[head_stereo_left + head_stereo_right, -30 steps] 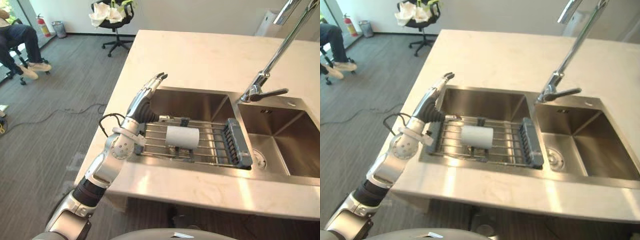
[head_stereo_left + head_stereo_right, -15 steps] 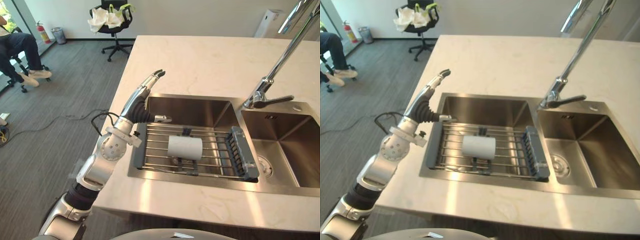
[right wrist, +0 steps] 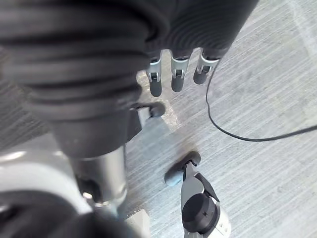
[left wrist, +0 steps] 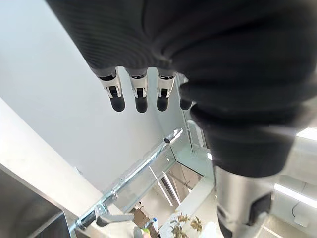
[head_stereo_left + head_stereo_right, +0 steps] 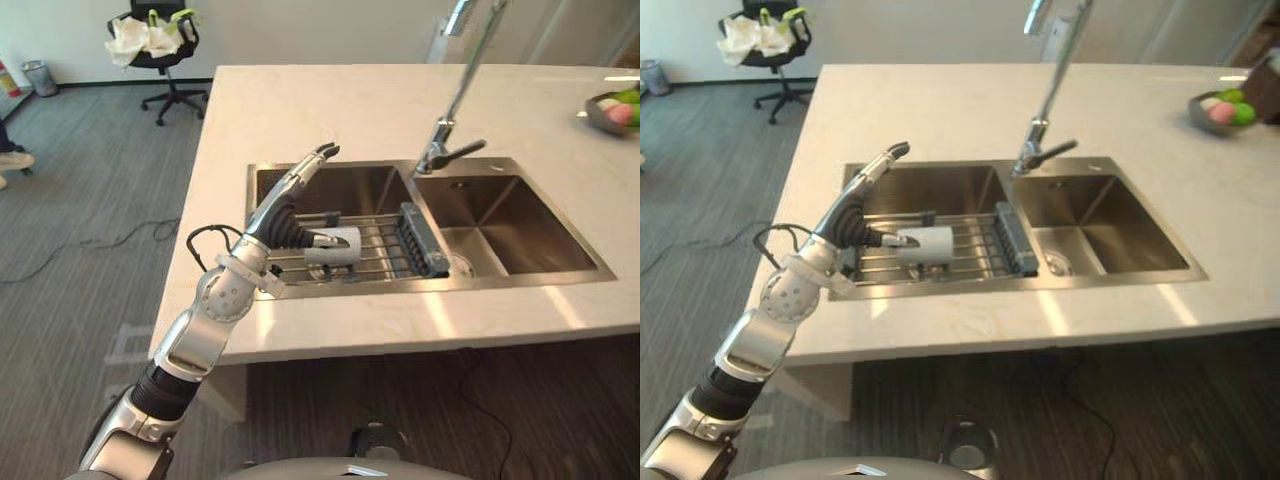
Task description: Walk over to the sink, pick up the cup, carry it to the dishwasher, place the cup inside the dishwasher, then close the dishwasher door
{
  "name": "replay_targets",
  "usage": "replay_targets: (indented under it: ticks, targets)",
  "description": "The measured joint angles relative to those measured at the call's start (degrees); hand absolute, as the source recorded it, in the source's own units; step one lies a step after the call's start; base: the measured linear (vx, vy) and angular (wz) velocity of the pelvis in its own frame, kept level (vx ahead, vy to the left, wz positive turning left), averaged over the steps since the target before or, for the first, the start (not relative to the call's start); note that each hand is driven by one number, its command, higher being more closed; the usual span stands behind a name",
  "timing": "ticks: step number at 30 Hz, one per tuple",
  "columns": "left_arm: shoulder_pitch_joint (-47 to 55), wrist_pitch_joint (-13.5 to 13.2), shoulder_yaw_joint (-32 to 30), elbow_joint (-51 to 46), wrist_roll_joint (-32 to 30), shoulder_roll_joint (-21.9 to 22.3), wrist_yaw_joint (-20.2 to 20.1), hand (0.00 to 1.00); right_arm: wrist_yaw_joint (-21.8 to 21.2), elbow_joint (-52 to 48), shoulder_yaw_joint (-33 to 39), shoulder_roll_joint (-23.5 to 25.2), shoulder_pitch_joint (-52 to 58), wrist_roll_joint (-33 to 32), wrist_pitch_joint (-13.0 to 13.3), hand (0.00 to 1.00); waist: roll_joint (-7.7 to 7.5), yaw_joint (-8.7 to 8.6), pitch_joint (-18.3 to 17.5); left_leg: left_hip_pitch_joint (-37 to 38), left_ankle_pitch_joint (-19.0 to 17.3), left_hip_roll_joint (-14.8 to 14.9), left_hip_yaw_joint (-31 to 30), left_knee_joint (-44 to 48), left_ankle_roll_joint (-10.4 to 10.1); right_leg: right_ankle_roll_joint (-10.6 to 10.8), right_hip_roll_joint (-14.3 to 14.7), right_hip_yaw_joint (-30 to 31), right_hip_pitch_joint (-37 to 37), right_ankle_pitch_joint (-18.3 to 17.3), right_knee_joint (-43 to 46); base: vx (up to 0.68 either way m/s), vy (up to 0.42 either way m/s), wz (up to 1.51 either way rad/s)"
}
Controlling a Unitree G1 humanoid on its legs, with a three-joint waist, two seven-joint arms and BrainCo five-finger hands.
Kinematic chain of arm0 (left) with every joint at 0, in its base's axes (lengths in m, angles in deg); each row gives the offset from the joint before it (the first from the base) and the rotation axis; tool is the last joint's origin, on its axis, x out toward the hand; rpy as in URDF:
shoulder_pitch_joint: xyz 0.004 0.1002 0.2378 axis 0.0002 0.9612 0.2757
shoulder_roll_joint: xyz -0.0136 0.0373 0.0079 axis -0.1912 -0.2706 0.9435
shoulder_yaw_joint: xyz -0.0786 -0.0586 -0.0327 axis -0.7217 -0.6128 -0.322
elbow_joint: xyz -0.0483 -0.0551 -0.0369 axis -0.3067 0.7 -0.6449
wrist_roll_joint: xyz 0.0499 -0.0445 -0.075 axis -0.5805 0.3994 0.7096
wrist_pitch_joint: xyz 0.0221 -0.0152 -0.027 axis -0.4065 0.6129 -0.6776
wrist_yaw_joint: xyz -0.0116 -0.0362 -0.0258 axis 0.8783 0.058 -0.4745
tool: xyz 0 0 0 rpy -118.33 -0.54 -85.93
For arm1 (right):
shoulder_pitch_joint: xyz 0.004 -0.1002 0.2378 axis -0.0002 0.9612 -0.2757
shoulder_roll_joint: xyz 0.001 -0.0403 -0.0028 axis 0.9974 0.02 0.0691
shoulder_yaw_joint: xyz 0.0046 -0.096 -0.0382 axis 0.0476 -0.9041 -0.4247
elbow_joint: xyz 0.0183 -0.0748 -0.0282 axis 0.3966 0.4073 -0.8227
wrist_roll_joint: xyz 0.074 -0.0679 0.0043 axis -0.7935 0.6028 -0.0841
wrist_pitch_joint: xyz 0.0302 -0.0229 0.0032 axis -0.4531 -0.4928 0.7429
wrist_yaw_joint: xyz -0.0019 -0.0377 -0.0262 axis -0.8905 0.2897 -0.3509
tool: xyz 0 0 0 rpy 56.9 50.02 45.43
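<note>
A white cup (image 5: 342, 244) lies on its side on a wire rack (image 5: 385, 256) across the left basin of the steel sink (image 5: 330, 288). My left hand (image 5: 287, 200) hangs over the basin's left part, open, its fingers straight and pointing up and away. Its thumb reaches towards the cup's left end; I cannot tell if it touches. The cup (image 5: 928, 244) and the left hand (image 5: 856, 204) appear the same way in the right eye view. In its wrist view the left hand's fingers (image 4: 140, 94) are straight. My right hand (image 3: 173, 74) is low over the carpet, open and holding nothing.
A tall faucet (image 5: 455, 95) rises between the two basins, with the right basin (image 5: 505, 225) beside it. A bowl of fruit (image 5: 612, 108) stands at the counter's far right. An office chair (image 5: 150, 35) with cloth on it is at the back left on the carpet.
The camera has pulled back and turned right, so more of the counter shows. My left hand now stands closer to the cup, thumb by its left end.
</note>
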Motion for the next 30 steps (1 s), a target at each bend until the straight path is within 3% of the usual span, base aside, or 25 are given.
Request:
replay_targets:
  ticks: [1, 2, 5, 7, 9, 11, 18, 23, 30]
  targets:
    - [-0.1, -0.3, -0.1, 0.8, 0.0, -0.4, 0.0, 0.0, 0.2, 0.3, -0.1, 0.0, -0.1, 0.4, -0.1, 0.0, -1.02, 0.12, -0.7, -0.9, 0.1, -0.1, 0.4, 0.7, -0.3, 0.0, -1.4, -0.1, 1.2, 3.0, -2.3, -0.01, -0.236, -0.61]
    - [0.1, -0.4, -0.8, 2.7, 0.0, -0.4, 0.0, 0.0, 0.0, 0.2, 0.0, -0.4, -0.4, 0.4, 0.1, 0.0, -1.15, 0.79, -1.1, -2.9, 0.5, 0.8, 0.3, 1.8, -0.6, 1.5, 0.3, -1.6, 1.2, 2.8, -6.2, -0.05, -0.257, -0.79]
    - [0.2, -0.3, -3.9, 5.0, 0.2, -1.1, 0.4, 0.0, 0.1, -0.1, -2.1, -2.7, -0.6, 2.5, 0.6, 0.0, 1.37, 2.57, -2.1, -2.6, 3.2, 3.9, 4.3, -1.4, -2.1, 1.2, 5.4, -2.9, 2.2, 3.1, -17.7, -0.06, -0.207, -1.1]
    - [0.3, 0.0, -6.6, 5.2, 0.2, -1.5, 1.6, 0.0, 0.1, -0.2, -2.7, -2.7, -0.5, 3.8, 0.8, 0.0, 0.96, 2.96, -2.2, -2.8, 3.4, 4.4, 7.7, -1.4, -2.8, 2.3, 7.5, -2.3, 3.5, 3.8, -25.5, -0.11, -0.179, -1.09]
    - [0.3, 0.3, -6.8, 5.3, -0.4, -1.7, 2.8, 0.0, 0.1, -0.4, -4.7, -1.4, 0.8, 4.1, 1.7, 0.0, -0.9, 2.64, -2.9, -4.2, 3.1, 4.3, 10.0, -0.9, -4.1, 5.2, 9.3, -0.7, 6.3, 5.7, -37.3, -0.14, -0.173, -0.63]
    - [0.6, 0.5, -6.1, 6.7, -1.9, -0.8, 3.6, 0.0, 0.0, -0.6, -6.6, -0.3, 1.7, 4.6, 1.9, 0.0, -1.78, 2.52, -2.9, -5.0, 3.1, 4.7, 10.6, 0.7, -4.7, 5.1, 10.3, -0.2, 8.1, 7.6, -43.0, -0.15, -0.176, -0.3]
    - [-2.0, 2.7, -5.6, 12.5, -10.5, 0.7, 4.9, 0.0, 0.0, -4.9, -9.7, -0.8, 3.3, 4.6, 1.8, 0.0, -1.23, 1.35, -3.4, -5.8, 5.9, 5.3, 9.8, -1.5, -4.9, 4.2, 11.8, -0.6, 7.0, 8.7, -43.9, -0.14, -0.068, 0.01]
    - [-6.8, 7.0, -5.2, 21.7, -11.8, -5.2, 4.8, 0.0, -0.2, -7.6, -11.2, -1.0, 3.6, 4.7, 1.6, 0.0, -1.18, 0.48, -3.5, -4.6, 8.2, 3.8, 9.5, -5.4, -5.1, 4.3, 11.1, -1.0, 6.3, 9.1, -43.9, -0.07, 0.013, 0.05]
    - [-13.6, 10.1, -5.4, 28.3, -11.7, -10.7, 3.0, 0.0, -1.4, -8.6, -11.2, -1.8, 3.5, 4.7, 0.4, 0.0, -0.18, -0.56, -3.6, -4.1, 9.1, 2.3, 9.4, -6.9, -4.5, 4.3, 9.9, -1.3, 6.2, 10.3, -43.9, 0.03, 0.023, 0.0]
